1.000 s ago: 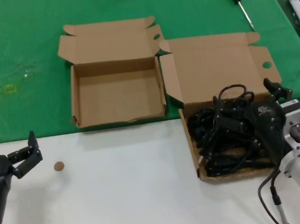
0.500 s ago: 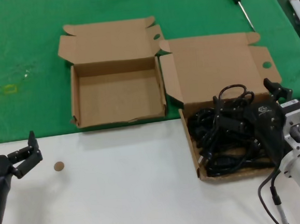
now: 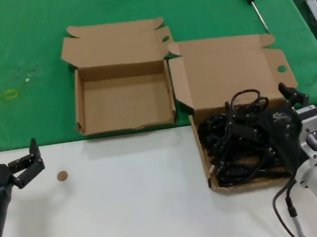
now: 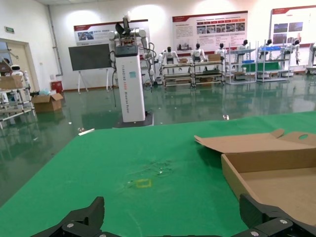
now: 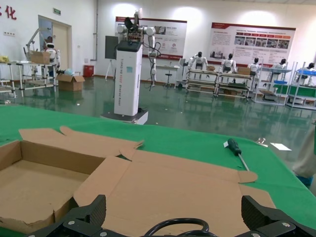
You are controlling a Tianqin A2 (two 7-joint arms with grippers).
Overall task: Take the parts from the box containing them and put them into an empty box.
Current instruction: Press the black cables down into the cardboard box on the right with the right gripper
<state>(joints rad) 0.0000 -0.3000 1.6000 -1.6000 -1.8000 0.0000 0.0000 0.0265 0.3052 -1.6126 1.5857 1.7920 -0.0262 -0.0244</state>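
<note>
Green cloth holds the left box; bendy tangled black cables point(image 3: 240, 145) fill the right box point(image 3: 229, 183). Right gripper point(image 3: 288, 120) wide open over them; grab a loop.

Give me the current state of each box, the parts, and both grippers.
larger box: lid open, tray full of parts.
parts: tangled black cables, all in the larger box's tray.
smaller box: lid open, tray empty.
left gripper: open, holding nothing, over the white table.
right gripper: open, over the parts.
</note>
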